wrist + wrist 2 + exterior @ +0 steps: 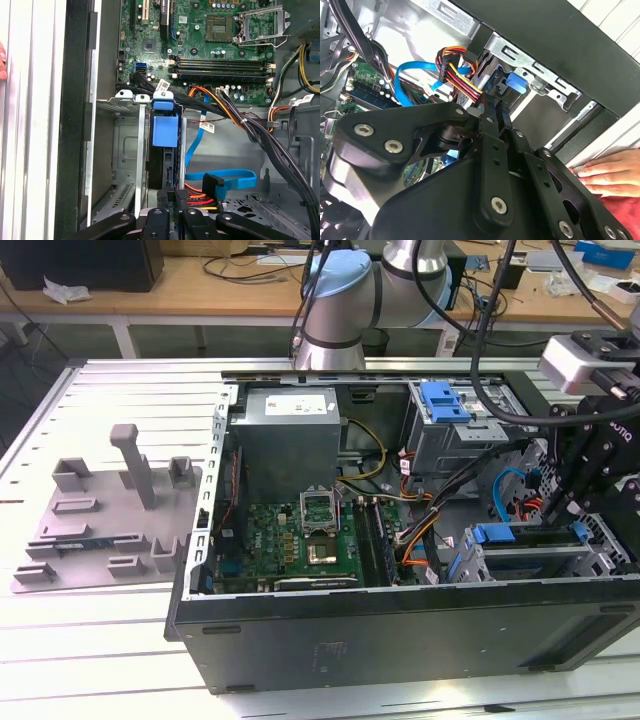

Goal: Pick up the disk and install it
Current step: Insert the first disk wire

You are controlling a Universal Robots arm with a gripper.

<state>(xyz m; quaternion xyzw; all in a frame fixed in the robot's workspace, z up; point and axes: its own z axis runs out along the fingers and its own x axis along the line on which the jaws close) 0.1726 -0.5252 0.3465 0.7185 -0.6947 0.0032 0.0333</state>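
Robotics lab or electronics workshop. Evidenced by opened black metal computer tower (400,630) on slatted aluminium worktop (90,660), grey plastic fixture plate (110,530), silver-and-blue robot arm (340,300), cable-strewn wooden worktop (200,285) behind.

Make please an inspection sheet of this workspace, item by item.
Surface: slatted metal table, open computer case on it.
Job's things: disk on edge in a drive cage slot.
Clutter: grey fixture tray at the exterior view's left of the case.
Gripper: gripper at the top of the drive cage, close to the disk's end.
Cables: blue data cable and coloured power wires beside the gripper.
Surroundings: a person's hand on the table beside the case; wooden bench behind.
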